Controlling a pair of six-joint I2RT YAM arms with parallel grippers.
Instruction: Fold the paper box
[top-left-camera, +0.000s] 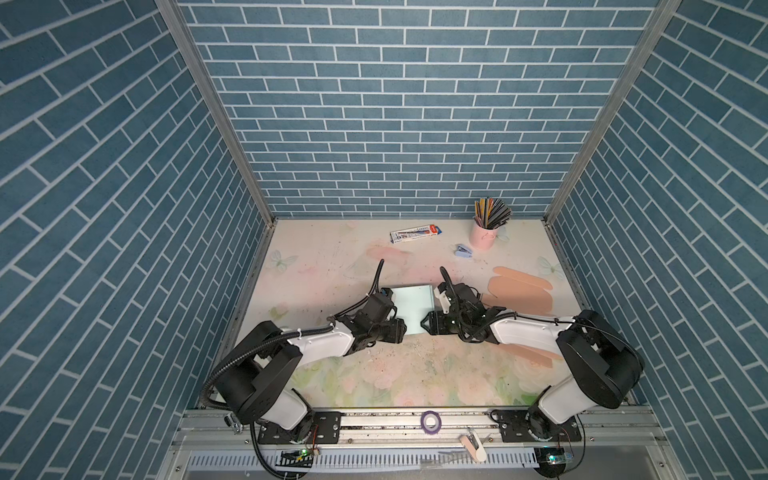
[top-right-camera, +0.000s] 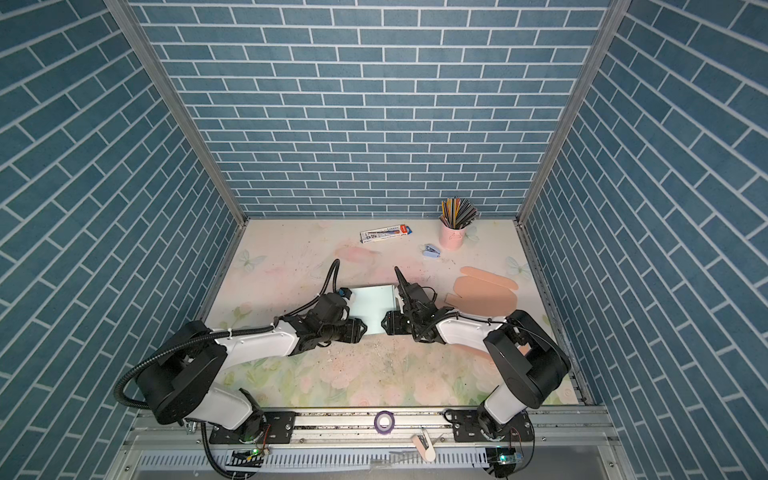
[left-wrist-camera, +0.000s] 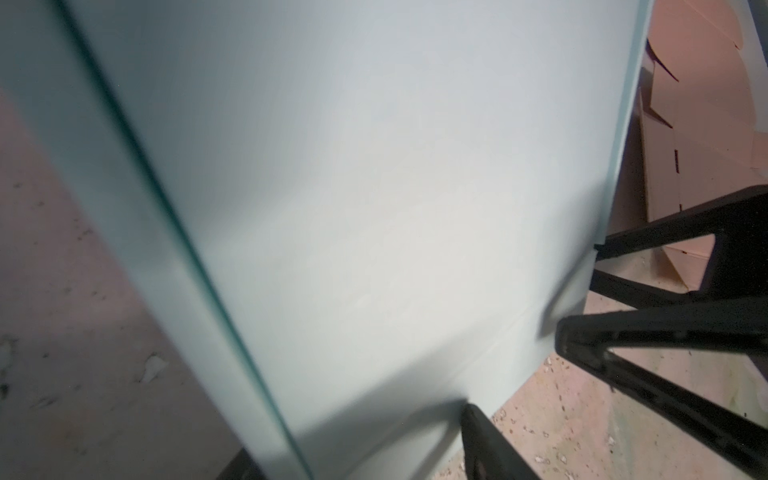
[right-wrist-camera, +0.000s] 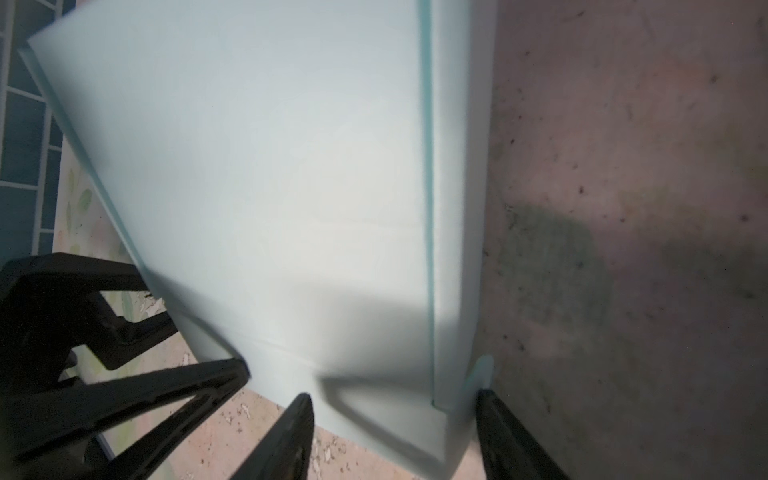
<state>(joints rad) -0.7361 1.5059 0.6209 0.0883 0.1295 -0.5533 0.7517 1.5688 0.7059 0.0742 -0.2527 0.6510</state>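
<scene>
Straddling the paper box (top-left-camera: 411, 309), both jaws stand parted.

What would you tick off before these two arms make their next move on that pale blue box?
1. Box lies between the two arms, within reach of both: ok.
2. Left gripper has its jaws on either side of a side flap: ok.
3. Right gripper has its jaws on either side of the opposite flap, at the near corner: ok.
4. Firm hold on the box: not ok, both grippers' jaws stand apart.
5. The two grippers are close at the box's near edge but apart: ok.
6. Pink cardboard beside the box is clear of it: ok.
</scene>
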